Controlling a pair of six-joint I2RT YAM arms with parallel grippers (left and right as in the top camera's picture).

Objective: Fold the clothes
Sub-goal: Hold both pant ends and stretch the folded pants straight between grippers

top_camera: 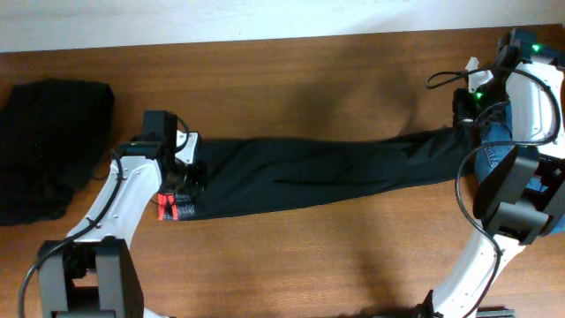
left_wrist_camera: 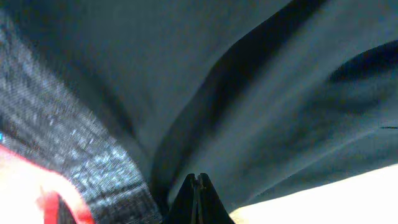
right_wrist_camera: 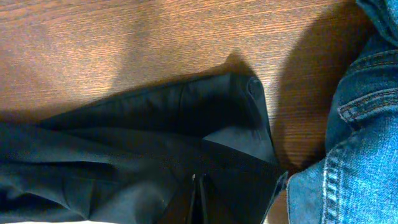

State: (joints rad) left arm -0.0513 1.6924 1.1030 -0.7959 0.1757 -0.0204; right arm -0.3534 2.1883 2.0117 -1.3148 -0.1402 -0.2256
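Dark cloth fills the left wrist view almost edge to edge, with the grey, red-trimmed waistband [left_wrist_camera: 93,168] of the black trousers [top_camera: 309,172] right under the lens. The left claw [left_wrist_camera: 198,190] has its tips pressed together on a pinch of that cloth just beside the band. At the other end, the right claw [right_wrist_camera: 198,190] is likewise closed at the leg hem. Its tips are so low in the frame that I'd say it has fabric in it rather than swear to it.

From above, the trousers lie stretched in one long strip across the table [top_camera: 309,265] between the two arms. A dark heap [top_camera: 48,146] sits well apart at the far left, and the jeans [right_wrist_camera: 354,143] are just beside the hem.

To my eye the step in hand is stretching the trousers out flat. To do it well, both arms should lift evenly and keep the strip taut so the creases in the middle pull flat. The hem end should also rise clear of the jeans before the pull, or the denim could drag along.
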